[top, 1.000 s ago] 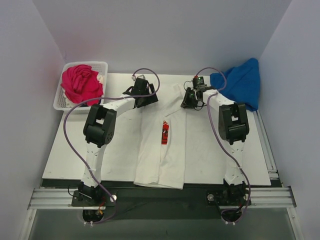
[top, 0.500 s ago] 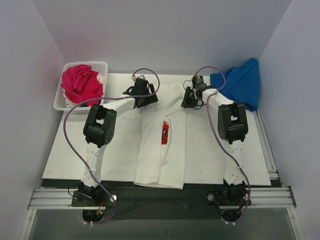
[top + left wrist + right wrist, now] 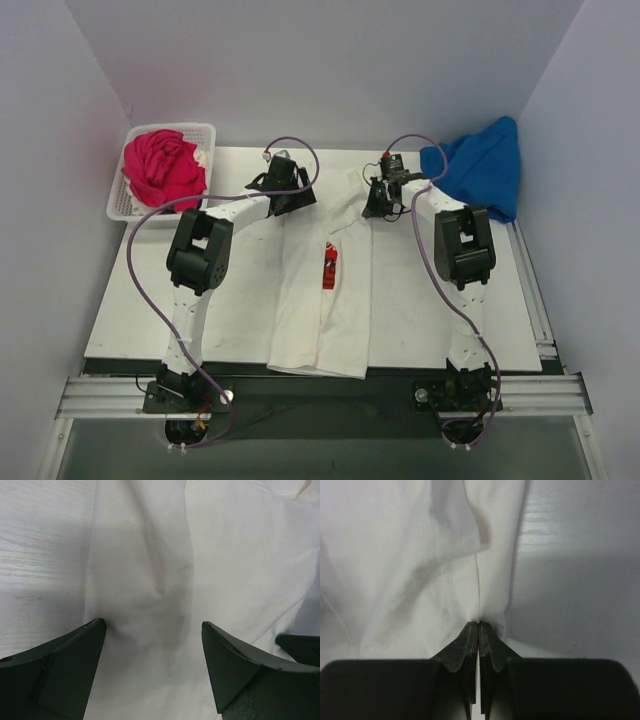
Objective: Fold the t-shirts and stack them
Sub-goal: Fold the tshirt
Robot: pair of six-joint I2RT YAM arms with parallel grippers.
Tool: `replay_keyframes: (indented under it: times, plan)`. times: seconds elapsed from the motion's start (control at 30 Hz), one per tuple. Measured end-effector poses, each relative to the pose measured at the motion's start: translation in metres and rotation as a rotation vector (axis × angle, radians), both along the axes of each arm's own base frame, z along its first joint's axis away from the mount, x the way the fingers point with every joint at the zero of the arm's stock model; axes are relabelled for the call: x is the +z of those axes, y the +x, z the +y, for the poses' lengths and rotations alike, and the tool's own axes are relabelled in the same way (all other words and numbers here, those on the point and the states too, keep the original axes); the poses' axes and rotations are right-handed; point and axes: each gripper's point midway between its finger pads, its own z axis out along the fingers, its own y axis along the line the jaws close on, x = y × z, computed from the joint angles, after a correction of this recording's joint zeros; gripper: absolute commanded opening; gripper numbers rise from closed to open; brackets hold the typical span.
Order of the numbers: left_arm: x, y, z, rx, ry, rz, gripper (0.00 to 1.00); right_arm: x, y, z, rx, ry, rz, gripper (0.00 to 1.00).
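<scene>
A large white t-shirt (image 3: pixel 325 300) with a red chest print (image 3: pixel 329 265) lies folded lengthwise down the middle of the table. My left gripper (image 3: pixel 292 196) is open over the shirt's far left part, with white cloth (image 3: pixel 150 605) between the spread fingers (image 3: pixel 70 665). My right gripper (image 3: pixel 378 200) is shut on a fold of the white shirt (image 3: pixel 470 570) at its far right edge, the cloth pinched at the fingertips (image 3: pixel 470 635). A blue t-shirt (image 3: pixel 482 165) lies bunched at the far right. A magenta-pink shirt (image 3: pixel 160 168) fills the basket.
A white plastic lattice basket (image 3: pixel 120 205) stands at the far left corner, a bit of white cloth beside the pink one. Grey walls close in the back and both sides. The table (image 3: pixel 160 320) ends at a metal rail in front.
My right gripper has moved slightly to the left with the pinched cloth. The left arm and the shirt's lower part have not visibly moved.
</scene>
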Motion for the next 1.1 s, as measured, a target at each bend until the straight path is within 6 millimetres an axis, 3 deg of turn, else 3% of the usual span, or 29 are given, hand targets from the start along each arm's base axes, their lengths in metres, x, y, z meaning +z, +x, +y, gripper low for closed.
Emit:
replay_keyframes:
  times: [0.2,0.43,0.57,0.73,1.03,1.1]
  plan:
    - [0.0,0.001,0.001,0.018,-0.001,0.0,0.89,0.008,-0.022,-0.006,0.006,-0.039,0.014,0.0]
    - [0.0,0.002,0.005,0.051,0.002,0.001,0.89,0.05,-0.033,-0.01,0.011,-0.041,-0.047,0.0]
    - [0.0,0.003,0.006,0.065,-0.003,0.003,0.89,0.062,-0.033,-0.009,0.018,-0.039,-0.075,0.0]
    - [-0.001,0.003,0.006,0.069,-0.001,0.003,0.89,0.055,-0.04,-0.009,0.023,-0.037,-0.052,0.0]
    - [0.0,0.003,0.006,0.072,-0.003,0.003,0.89,0.015,-0.075,-0.006,0.04,-0.055,0.062,0.0]
    - [0.0,0.003,0.006,0.073,-0.003,0.003,0.89,0.011,-0.077,-0.004,0.045,-0.058,0.071,0.15]
